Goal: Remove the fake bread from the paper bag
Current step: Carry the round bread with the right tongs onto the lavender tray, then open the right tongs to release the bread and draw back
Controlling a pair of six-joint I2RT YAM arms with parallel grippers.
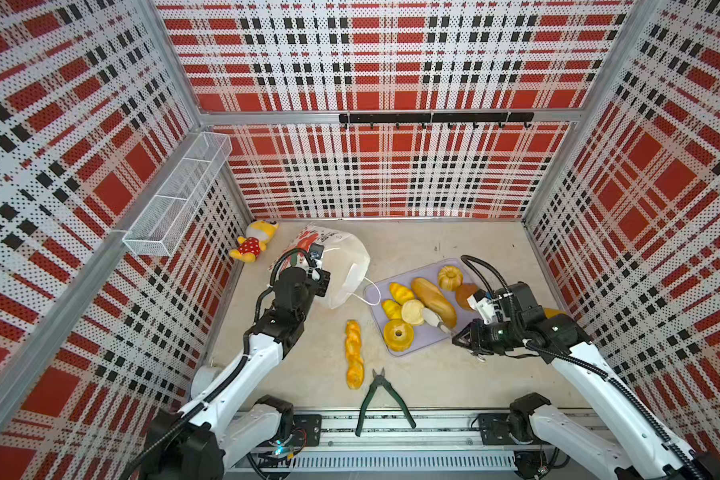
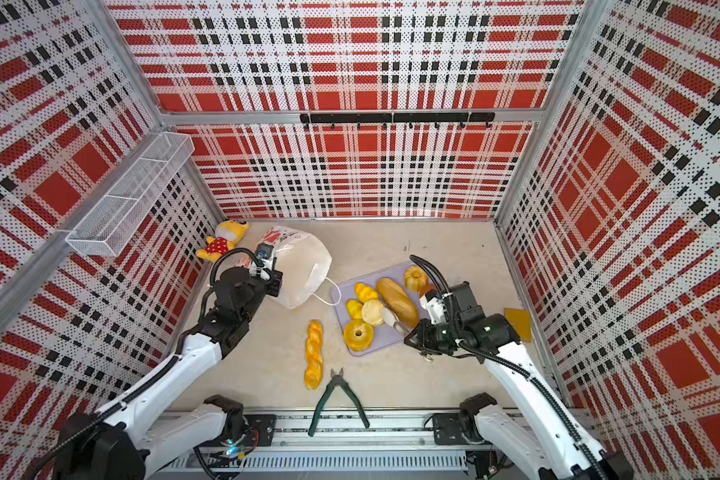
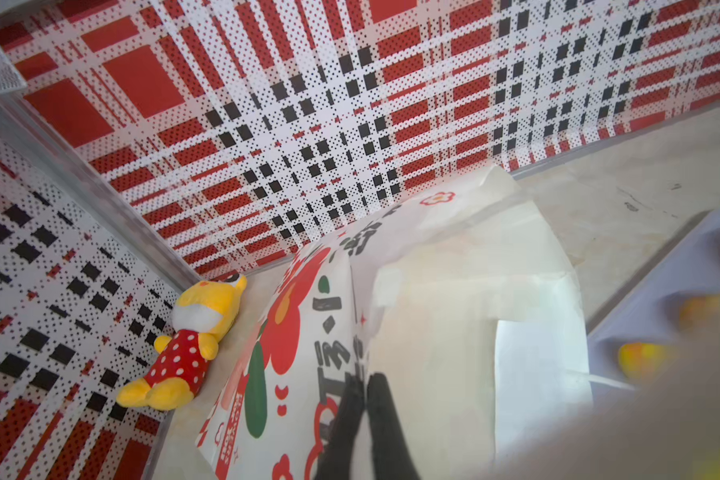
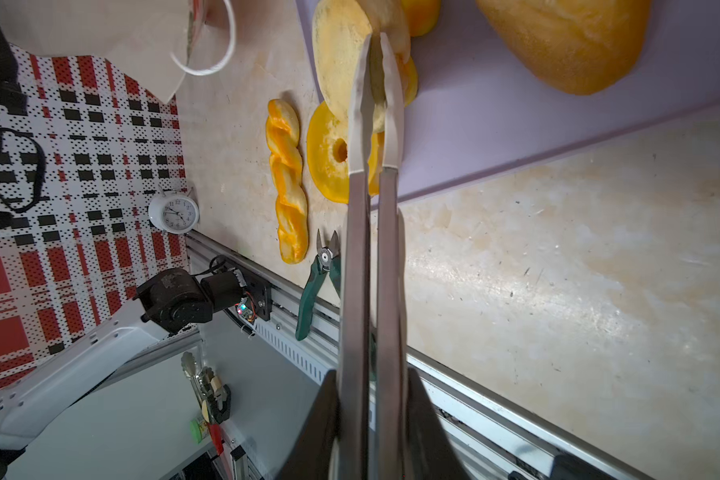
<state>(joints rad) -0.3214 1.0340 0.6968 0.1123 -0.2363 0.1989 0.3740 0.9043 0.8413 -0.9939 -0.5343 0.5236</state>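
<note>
At the lilac tray (image 4: 516,124), pinching a fake bread bun (image 4: 337,62) with tongs (image 4: 360,249) clamped in the right hand (image 4: 371,382). Nipping the paper bag's (image 1: 346,262) side with the closed left hand (image 3: 364,390). Probably light, squashy: best taken across the middle, gently.

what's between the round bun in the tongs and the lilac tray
Nothing large, but the spot is crowded: the round bun, pinched in the tongs that the right gripper holds, seems to overlap a croissant and the ring bread on the tray, with the long loaf close beside.

White paper bag (image 1: 347,269), red flowers
</note>
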